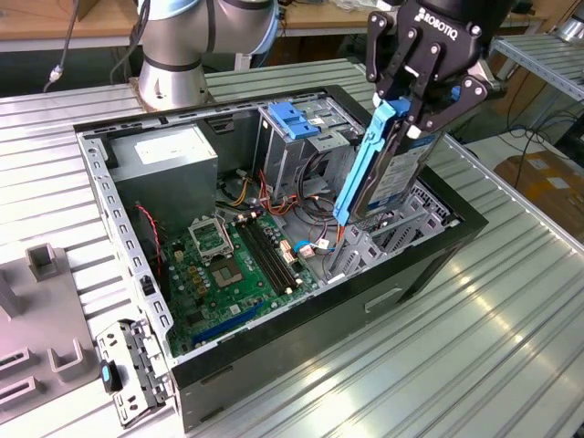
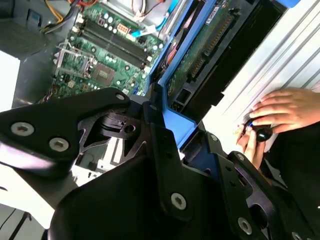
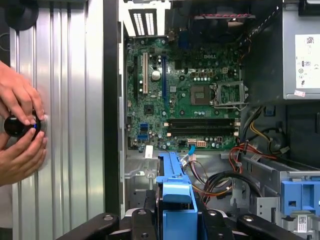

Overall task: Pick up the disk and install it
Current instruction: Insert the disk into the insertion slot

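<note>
The disk is gripped, steeply tilted, between the clenched jaws of the gripper just above the open computer case, its lower end over the case's metal bay, so picking up is judged done and installation is not yet completed.

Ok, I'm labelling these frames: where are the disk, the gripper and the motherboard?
the disk (image 1: 400, 175): exterior view, on its grey body.
the gripper (image 1: 418, 117): exterior view, between its fingertips.
the motherboard (image 3: 176, 109): first wrist view, on the green board.
</note>
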Controlling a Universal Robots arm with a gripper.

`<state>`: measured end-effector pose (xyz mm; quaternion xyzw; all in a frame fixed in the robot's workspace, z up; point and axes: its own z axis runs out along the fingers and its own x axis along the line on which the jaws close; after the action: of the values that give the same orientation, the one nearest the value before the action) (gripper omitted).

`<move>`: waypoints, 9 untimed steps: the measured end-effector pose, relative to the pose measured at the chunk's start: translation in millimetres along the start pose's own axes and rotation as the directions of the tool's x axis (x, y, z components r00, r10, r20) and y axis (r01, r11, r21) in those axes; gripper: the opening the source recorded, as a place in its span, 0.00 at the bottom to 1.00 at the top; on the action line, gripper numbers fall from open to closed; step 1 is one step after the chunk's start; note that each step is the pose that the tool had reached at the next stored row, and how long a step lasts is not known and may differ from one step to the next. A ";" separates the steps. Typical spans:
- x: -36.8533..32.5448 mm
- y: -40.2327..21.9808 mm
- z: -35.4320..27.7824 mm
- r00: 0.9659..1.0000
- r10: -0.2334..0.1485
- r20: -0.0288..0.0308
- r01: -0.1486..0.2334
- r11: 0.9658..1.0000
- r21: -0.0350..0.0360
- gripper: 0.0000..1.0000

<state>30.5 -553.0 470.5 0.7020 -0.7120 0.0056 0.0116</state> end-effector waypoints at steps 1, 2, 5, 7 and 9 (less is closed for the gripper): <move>0.0 -4.9 0.3 1.000 0.000 0.000 0.000 1.000 0.000 0.37; -0.1 -10.8 0.8 1.000 0.000 0.000 0.000 1.000 0.000 0.37; -0.3 -23.8 2.2 1.000 -0.001 0.000 0.001 1.000 0.000 0.37; -0.4 -27.7 3.1 1.000 -0.003 0.000 0.003 1.000 0.000 0.37; -0.5 -30.6 3.9 1.000 -0.007 0.000 0.007 1.000 0.000 0.37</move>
<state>61.0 -553.1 466.4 0.7045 -0.7096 0.0056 0.0116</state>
